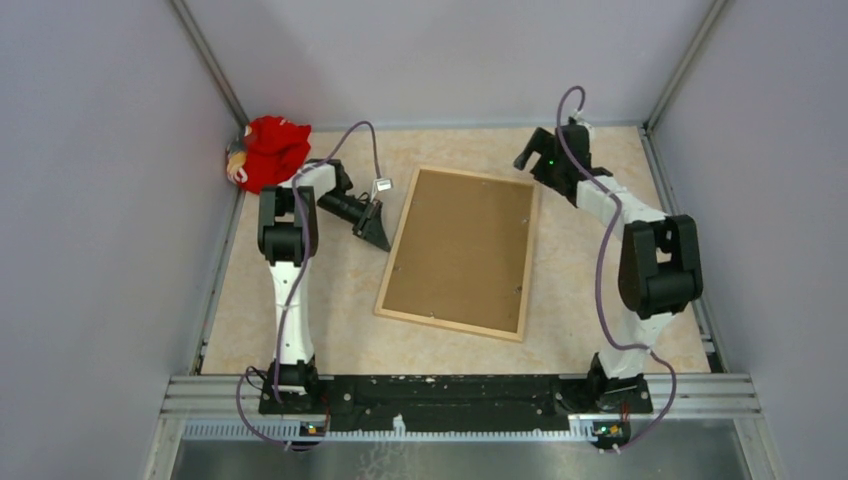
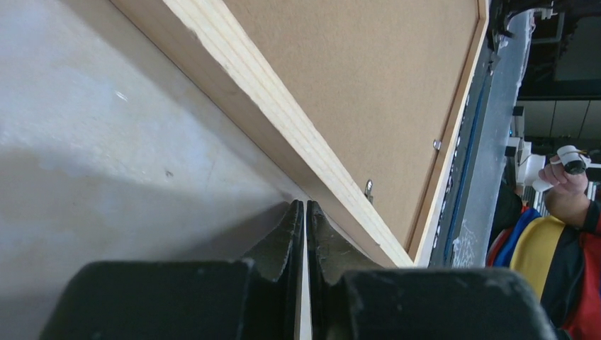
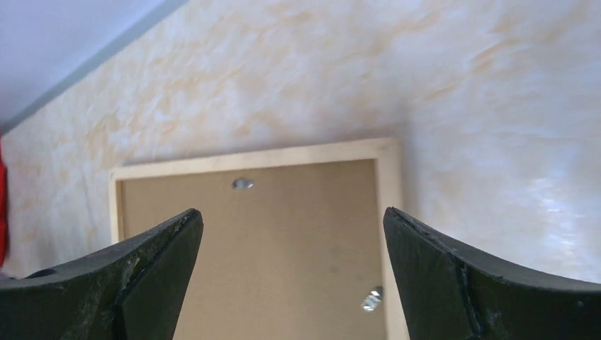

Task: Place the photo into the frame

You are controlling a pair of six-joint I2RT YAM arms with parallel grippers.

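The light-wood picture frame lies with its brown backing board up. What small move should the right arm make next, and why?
Probably lower the open right gripper toward the small metal clip at the far rail of the thin light-wood frame. The brown cardboard backing board fills the frame, no photo is in view, and this clip shows between the jaws.

Soft, even light fills the overhead view, which is sharp throughout, with faint shadows on the tabletop (image 1: 340, 320) beside the frame (image 1: 399, 240). In the left wrist view a broad grey shadow darkens the tabletop left of the frame (image 2: 269, 113), and the left claw (image 2: 305, 212) looks dark and soft. In the right wrist view, pale glare lies right of the frame (image 3: 388, 212).
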